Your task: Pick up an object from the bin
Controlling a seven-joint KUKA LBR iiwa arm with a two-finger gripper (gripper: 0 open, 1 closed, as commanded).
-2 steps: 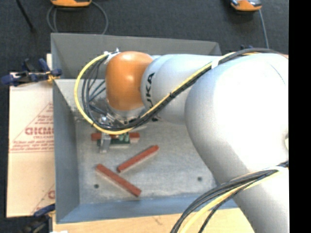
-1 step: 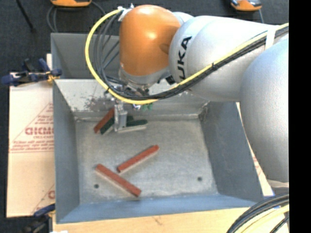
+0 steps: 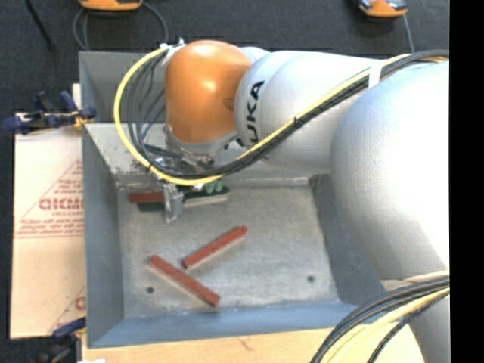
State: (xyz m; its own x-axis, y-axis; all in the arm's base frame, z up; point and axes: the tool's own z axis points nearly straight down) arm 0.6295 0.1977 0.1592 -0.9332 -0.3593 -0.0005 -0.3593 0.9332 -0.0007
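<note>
Nearest thing: a short dark red-brown bar (image 3: 146,198) on the bin floor, back-left area, close under the rear wall.
Its axis: the long axis runs left to right across the camera view, almost level. The left end points at the left wall. The right end meets the gripper (image 3: 172,206) and is hidden there.
Gripper position: low over the floor, at the right end of that bar, pointing down.
Gripper state: I cannot tell whether it is parted or closed, or whether the bar is in its grasp; the wrist covers too much of it.
Surface: the grey metal bin (image 3: 102,248) has sloping walls and a flat, dull, speckled floor (image 3: 280,233).
Room: the right part of the floor lies largely bare. The back-left corner is crowded by the wrist.
Other things: a small green piece (image 3: 210,192) sits just right of the gripper, partly under the wrist. A lighter red stick (image 3: 215,247) lies mid-floor, tilted up to the right. A second red stick (image 3: 183,280) lies nearer the front, tilted down to the right. The near ends of the two sticks are close together but apart.
In the way: the orange cover (image 3: 203,89), a loop of yellow and black cables (image 3: 125,138) and the white arm (image 3: 325,119) overhang the rear and right side of the bin. The two sticks lie well apart from the gripper.
</note>
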